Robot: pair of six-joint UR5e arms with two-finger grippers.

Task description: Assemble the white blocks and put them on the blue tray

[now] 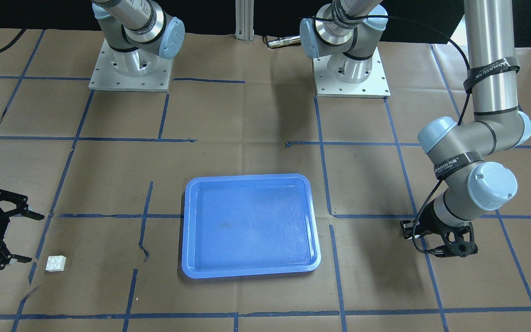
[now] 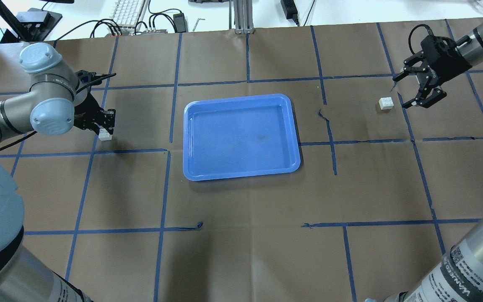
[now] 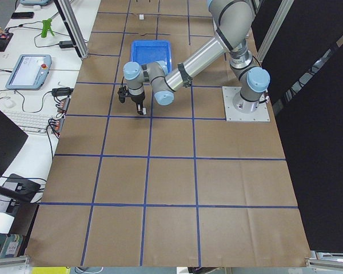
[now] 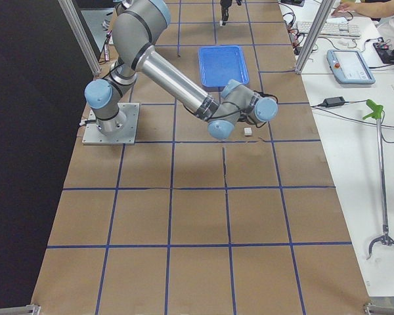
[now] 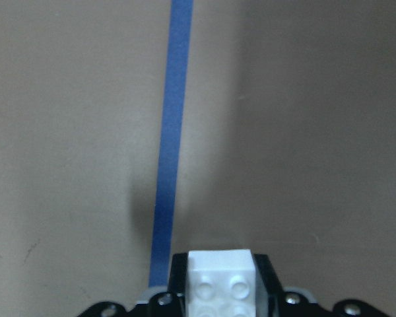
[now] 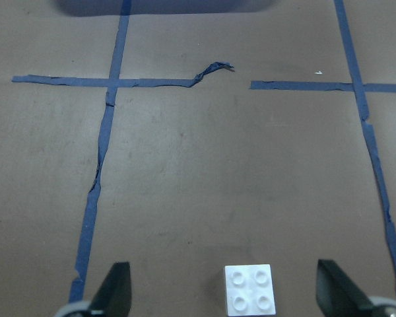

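Note:
The blue tray [image 1: 247, 226] lies empty at the table's middle and also shows in the overhead view [image 2: 241, 136]. My left gripper [image 2: 106, 127] is shut on one white block [image 2: 105, 135], low over the table to the tray's left. In the left wrist view this block [image 5: 220, 281] sits between the fingers. My right gripper [image 2: 403, 92] is open. The other white block [image 2: 385, 103] lies on the table just in front of its fingertips, untouched. The right wrist view shows this block [image 6: 251, 290] between the spread fingers [image 6: 115, 290]. The front view shows it [image 1: 56, 263] beside the right gripper [image 1: 32, 237].
Brown paper with a blue tape grid covers the table. The two arm bases [image 1: 130, 69] [image 1: 351, 74] stand at the robot's side. A keyboard and cables [image 2: 130, 14] lie beyond the far edge. The left arm's elbow [image 1: 477, 138] hangs over the table.

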